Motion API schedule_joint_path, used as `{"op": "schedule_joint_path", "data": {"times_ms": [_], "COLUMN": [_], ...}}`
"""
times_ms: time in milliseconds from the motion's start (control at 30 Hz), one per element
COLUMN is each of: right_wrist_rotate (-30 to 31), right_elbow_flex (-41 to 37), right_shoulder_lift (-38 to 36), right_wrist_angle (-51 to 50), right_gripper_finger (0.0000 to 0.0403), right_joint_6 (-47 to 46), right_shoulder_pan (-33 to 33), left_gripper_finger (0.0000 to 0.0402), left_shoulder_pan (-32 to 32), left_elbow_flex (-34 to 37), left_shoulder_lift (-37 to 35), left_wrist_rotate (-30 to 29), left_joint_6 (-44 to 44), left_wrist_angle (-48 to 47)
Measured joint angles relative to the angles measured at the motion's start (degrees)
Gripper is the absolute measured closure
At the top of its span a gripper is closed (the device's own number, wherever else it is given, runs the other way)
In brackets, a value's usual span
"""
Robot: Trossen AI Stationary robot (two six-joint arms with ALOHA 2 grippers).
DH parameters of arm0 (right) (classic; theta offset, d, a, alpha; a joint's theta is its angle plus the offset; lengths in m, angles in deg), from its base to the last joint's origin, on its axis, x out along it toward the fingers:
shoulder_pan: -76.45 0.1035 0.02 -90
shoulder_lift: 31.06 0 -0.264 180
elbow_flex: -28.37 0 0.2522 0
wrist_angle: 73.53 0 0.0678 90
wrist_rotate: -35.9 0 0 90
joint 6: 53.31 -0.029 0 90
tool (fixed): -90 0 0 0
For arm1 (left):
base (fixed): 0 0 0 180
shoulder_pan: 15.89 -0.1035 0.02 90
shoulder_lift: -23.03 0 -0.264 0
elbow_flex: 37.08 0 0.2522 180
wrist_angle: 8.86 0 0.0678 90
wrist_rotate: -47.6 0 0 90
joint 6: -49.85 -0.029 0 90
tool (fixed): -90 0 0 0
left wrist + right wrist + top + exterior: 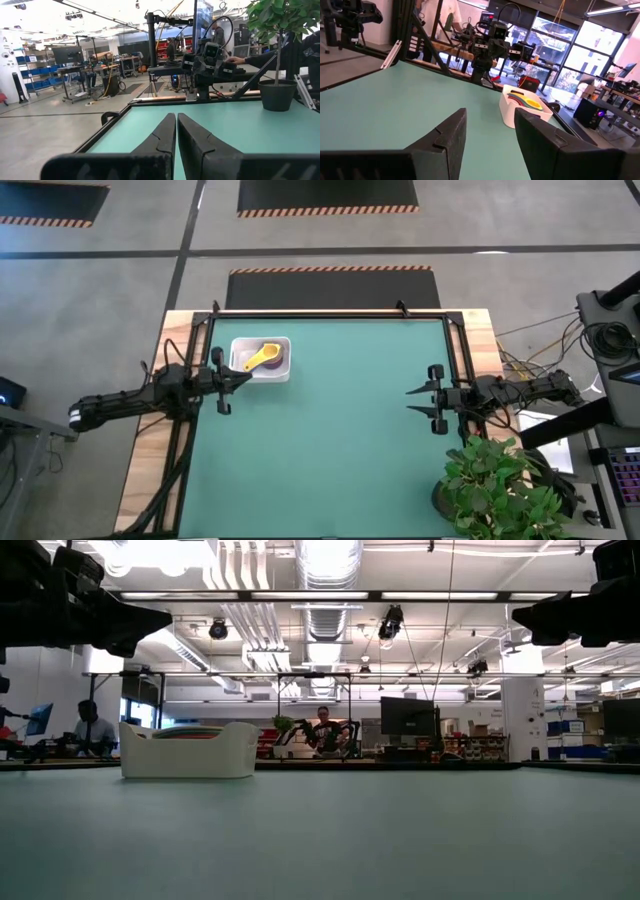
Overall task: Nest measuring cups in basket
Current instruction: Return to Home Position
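The white basket (283, 370) sits on the green table near its far left; it also shows in the low view (188, 752) and the right wrist view (512, 114). Stacked measuring cups lie inside it, a yellow one (263, 357) on top and a purple one (277, 361) beneath; coloured rims (530, 103) show in the right wrist view. My left gripper (246, 377) is shut and empty, raised over the basket's near edge (176, 131). My right gripper (412, 401) is open and empty near the table's right edge, pointing at the basket (490, 132).
A potted plant (500, 485) stands at the table's near right corner, beside the right arm. A black frame (330, 311) borders the table's far edge. The green tabletop (330, 450) lies between the arms. People sit in the room beyond (322, 730).
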Motion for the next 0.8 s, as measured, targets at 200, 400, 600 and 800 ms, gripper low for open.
{"op": "schedule_joint_path", "data": {"times_ms": [200, 400, 600, 800], "right_wrist_rotate": [0.0, 0.0, 0.0, 0.0], "right_elbow_flex": [0.0, 0.0, 0.0, 0.0], "right_shoulder_lift": [0.0, 0.0, 0.0, 0.0], "right_wrist_angle": [0.0, 0.0, 0.0, 0.0], "right_gripper_finger": [0.0255, 0.025, 0.0254, 0.0259], "right_joint_6": [0.0, 0.0, 0.0, 0.0], "right_shoulder_pan": [0.0, 0.0, 0.0, 0.0], "left_gripper_finger": [0.0402, 0.0402, 0.0402, 0.0402], "left_shoulder_pan": [0.0, 0.0, 0.0, 0.0], "left_elbow_flex": [0.0, 0.0, 0.0, 0.0], "left_shoulder_lift": [0.0, 0.0, 0.0, 0.0], "left_wrist_rotate": [0.0, 0.0, 0.0, 0.0], "left_joint_6": [0.0, 0.0, 0.0, 0.0], "left_wrist_angle": [0.0, 0.0, 0.0, 0.0]}}
